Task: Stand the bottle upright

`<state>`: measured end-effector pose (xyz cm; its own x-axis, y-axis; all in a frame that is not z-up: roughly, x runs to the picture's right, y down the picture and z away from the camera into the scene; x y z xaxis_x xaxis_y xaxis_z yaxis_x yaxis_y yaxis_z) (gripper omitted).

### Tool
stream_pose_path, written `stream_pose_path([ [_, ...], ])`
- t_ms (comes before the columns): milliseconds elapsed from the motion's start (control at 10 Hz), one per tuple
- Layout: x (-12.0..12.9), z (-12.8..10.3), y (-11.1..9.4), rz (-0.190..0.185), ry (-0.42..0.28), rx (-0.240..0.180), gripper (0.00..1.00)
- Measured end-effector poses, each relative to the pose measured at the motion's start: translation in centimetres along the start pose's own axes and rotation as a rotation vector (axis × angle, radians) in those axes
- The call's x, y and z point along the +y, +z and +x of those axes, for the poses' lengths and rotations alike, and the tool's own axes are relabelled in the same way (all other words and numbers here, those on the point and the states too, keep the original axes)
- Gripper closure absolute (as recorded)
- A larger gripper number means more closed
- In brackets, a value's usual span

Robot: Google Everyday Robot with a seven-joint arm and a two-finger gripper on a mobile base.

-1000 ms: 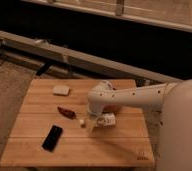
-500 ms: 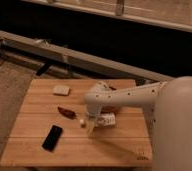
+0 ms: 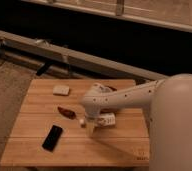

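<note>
here we are at the wooden table [image 3: 114,150], and the white arm [image 3: 131,95] reaches in from the right, across the middle of the slats. the gripper [image 3: 91,126] is down low near the table's centre, pointing at the surface — jaws spread wide, released, nothing clamped between them. right by it is the bottle [image 3: 105,119], lying on its side, not upright, its length running roughly along the slats. its small white cap [image 3: 82,121] points left, poking out just past the gripper, while the pale labelled body shows on the gripper's other side (the middle stretch is hidden behind the gripper, so whether it touches the bottle i cannot tell). just left of the cap and a bit farther back lies a dark red chili-shaped thing [image 3: 66,112] — near the cap but apart from it. toward the front left a black phone [image 3: 52,137] lies flat, at a slant. at the back left a small pale block [image 3: 61,90] sits well apart from the rest.
</note>
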<state>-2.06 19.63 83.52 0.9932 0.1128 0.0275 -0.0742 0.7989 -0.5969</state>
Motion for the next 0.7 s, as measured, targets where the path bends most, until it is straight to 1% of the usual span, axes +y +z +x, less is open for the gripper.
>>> stream_pose_path([
  [300,0.03,0.18,0.1,0.017,-0.016,0.027,0.2],
  [400,0.08,0.27,0.18,0.022,-0.023,0.037,0.22],
  [700,0.49,0.1,0.49,0.045,-0.072,0.073,0.5],
])
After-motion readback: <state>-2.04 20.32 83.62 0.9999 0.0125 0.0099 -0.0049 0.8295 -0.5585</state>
